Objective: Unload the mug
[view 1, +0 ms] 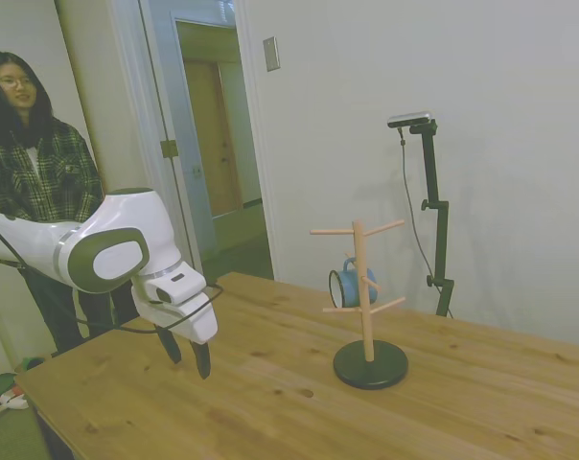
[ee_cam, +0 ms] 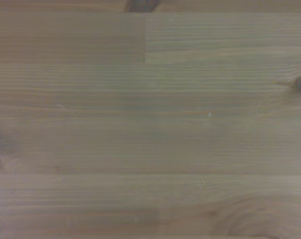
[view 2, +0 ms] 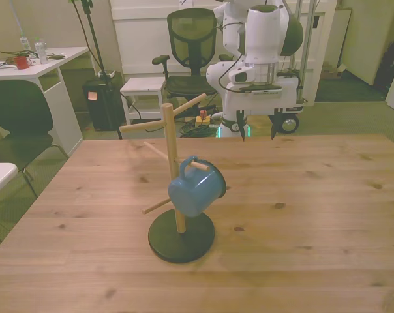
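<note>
The gripper (view 2: pixel 256 130) is hovering, jaws apart, over the desk (view 2: pixel 314 195); the mug (view 2: pixel 196 188) is hanging at seven o'clock, handle seemingly pegged, so it needs sliding off along the peg.

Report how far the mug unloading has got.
Nothing looks done yet: the blue mug hangs by its handle on a peg of the wooden peg stand. Nothing is in hand either; the gripper hovers above the wooden table near its far edge, jaws open and empty, well clear of the stand. All remains: reach the mug, grip it, lift it off the peg and set it down.
</note>
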### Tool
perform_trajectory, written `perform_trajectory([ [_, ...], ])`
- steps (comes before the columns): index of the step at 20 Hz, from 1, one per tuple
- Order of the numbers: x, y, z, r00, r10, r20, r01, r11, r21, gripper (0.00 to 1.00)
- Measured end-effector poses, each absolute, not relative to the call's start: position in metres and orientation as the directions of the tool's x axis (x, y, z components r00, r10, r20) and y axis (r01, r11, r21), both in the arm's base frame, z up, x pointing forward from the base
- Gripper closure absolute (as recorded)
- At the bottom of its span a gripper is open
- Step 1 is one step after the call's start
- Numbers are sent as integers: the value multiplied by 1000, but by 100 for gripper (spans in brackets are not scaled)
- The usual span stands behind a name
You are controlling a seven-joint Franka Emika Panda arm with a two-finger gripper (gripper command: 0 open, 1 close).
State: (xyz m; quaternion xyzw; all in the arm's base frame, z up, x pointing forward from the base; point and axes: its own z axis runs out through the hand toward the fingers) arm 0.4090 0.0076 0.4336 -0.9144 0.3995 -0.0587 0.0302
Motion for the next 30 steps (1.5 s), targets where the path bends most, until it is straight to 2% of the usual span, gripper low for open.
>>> perform_trajectory([
  [4, 417, 2, 437, 674, -728, 121, -716, -685, -135, 0],
  [8, 445, -10, 443, 651, -743, 157, -723, -670, -169, 0],
  [15, 535, 2, 456, 544, -786, 294, -758, -611, -230, 0],
  [19, 583, 14, 467, 409, -824, 391, -819, -521, -242, 0],
  [25, 602, 38, 472, 355, -800, 484, -815, -519, -259, 0],
  [30, 625, 44, 459, 281, -782, 556, -823, -495, -279, 0],
])
